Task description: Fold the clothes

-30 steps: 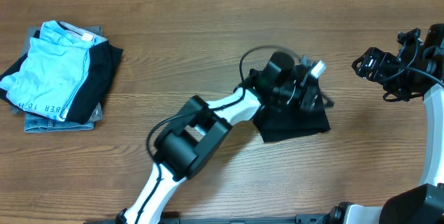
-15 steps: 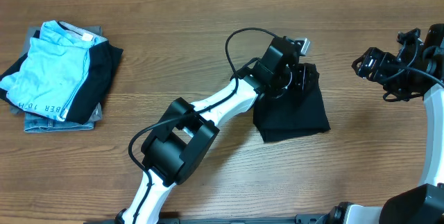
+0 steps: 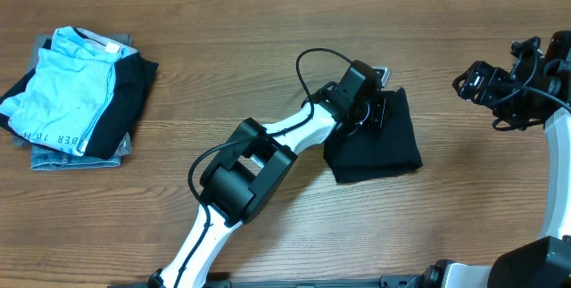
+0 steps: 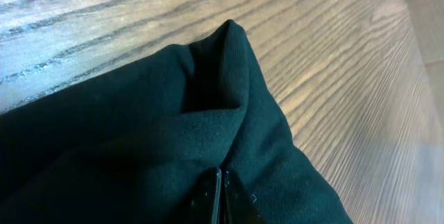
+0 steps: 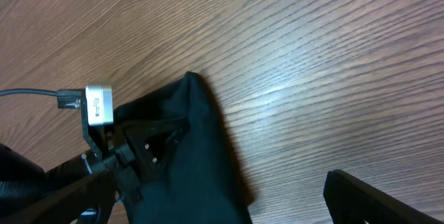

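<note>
The clothes (image 3: pixel 384 150) are a black shirt folded into a small packet on the wooden table, right of centre. My left gripper (image 3: pixel 382 110) rests on the packet's far left part. In the left wrist view its jaws (image 4: pixel 220 182) are shut, sunk into the black fabric (image 4: pixel 139 127), and a raised crease runs from the tips to a far corner. My right gripper (image 3: pixel 466 83) hovers off to the right, apart from the cloth. It is open: two dark fingers show in its view, wide apart.
A stack of folded garments lies at the far left: a light blue one with dark lettering (image 3: pixel 67 87) on top of a denim-like piece (image 3: pixel 76 156). The left arm (image 3: pixel 241 176) stretches diagonally from the near edge. Bare wood separates the stack from the packet.
The left gripper shifted back and left over the packet. The cloth's far edge now spreads farther toward the back. The right arm has stayed still.
</note>
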Controlling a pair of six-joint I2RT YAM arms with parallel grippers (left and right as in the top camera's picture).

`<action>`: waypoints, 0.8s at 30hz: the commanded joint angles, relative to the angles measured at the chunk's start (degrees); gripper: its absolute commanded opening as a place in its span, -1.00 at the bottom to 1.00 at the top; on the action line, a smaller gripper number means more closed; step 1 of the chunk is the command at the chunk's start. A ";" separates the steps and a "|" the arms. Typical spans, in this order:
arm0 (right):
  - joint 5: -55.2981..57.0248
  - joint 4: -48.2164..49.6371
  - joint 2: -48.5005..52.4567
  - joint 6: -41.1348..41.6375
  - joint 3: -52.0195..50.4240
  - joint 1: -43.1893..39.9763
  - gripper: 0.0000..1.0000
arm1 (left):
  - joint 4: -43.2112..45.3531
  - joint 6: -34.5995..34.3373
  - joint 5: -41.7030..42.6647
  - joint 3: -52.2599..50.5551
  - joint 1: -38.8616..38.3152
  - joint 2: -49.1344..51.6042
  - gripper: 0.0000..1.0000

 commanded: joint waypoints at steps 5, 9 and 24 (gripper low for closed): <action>0.50 0.28 -0.11 0.26 0.59 0.04 1.00 | -3.87 8.04 -6.78 -2.78 -1.33 -13.92 -0.81; 0.50 0.28 -0.11 0.26 0.59 0.04 1.00 | -6.29 8.15 -13.79 -2.78 -1.05 -19.61 -0.74; 0.50 0.28 -0.11 0.26 0.59 0.04 1.00 | -24.41 8.02 -23.69 -2.82 4.15 -8.44 -0.83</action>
